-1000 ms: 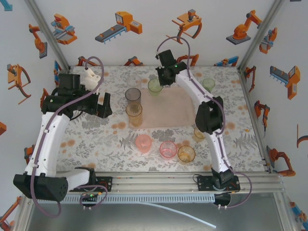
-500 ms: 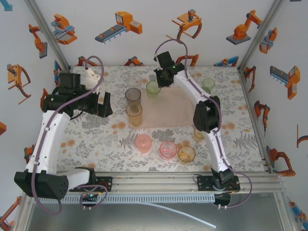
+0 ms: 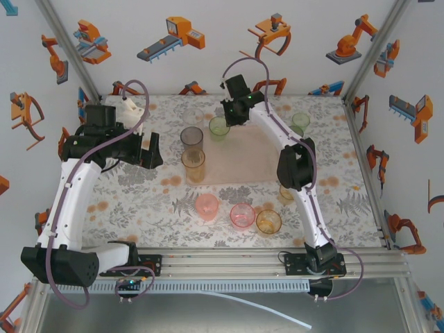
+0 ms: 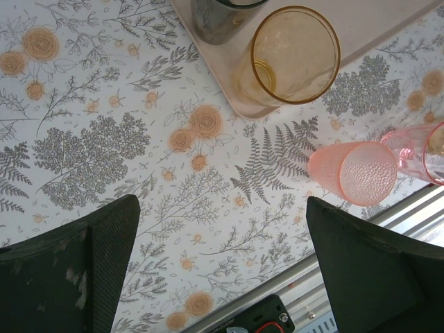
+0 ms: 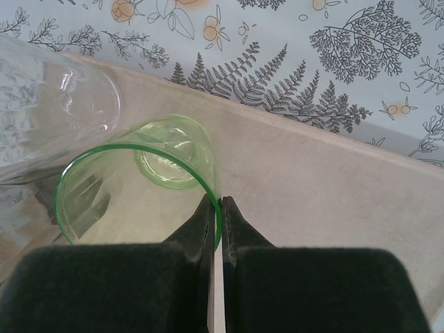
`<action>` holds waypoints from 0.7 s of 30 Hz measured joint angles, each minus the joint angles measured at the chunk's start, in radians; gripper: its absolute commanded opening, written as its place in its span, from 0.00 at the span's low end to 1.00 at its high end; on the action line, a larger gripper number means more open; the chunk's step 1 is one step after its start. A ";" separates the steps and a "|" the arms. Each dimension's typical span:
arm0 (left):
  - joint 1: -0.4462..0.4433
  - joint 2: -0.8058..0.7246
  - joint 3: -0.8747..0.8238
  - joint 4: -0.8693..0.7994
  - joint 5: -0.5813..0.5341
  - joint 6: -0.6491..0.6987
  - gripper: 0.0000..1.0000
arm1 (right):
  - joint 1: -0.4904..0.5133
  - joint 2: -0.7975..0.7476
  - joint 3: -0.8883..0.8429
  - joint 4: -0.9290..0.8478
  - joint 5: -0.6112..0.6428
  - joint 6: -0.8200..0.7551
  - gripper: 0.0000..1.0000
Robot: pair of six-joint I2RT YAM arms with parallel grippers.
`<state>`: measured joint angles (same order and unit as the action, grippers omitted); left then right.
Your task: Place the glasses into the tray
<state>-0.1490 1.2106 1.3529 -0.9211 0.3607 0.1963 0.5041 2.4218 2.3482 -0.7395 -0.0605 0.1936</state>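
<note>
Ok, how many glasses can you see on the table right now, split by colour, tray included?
Orange glasses: 3
Green glasses: 2
Pink glasses: 2
Smoky grey glass: 1
Clear glass: 1
Total: 9

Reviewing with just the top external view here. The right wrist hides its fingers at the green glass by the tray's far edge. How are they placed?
Observer: Right wrist view: the right gripper is pinched shut on the rim of the green glass, one finger inside, one outside.
Operator: What lies under it?
Observer: The tray; the glass's base shows over it, with a clear glass close beside.
Operator: And the tall amber one at the left edge, in or out?
Observer: Left wrist view: the orange glass has its base inside the tray's rounded corner.
</note>
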 measured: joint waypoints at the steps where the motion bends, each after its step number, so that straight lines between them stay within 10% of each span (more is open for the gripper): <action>1: 0.000 0.000 0.000 0.000 0.000 0.000 0.97 | 0.000 0.000 0.000 0.000 -0.001 0.000 0.06; 21: 0.000 0.000 0.000 0.000 0.003 0.000 0.97 | 0.000 0.031 0.017 0.003 -0.025 0.000 0.12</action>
<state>-0.1490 1.2106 1.3529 -0.9207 0.3637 0.1963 0.5041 2.4523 2.3653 -0.7361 -0.0856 0.1940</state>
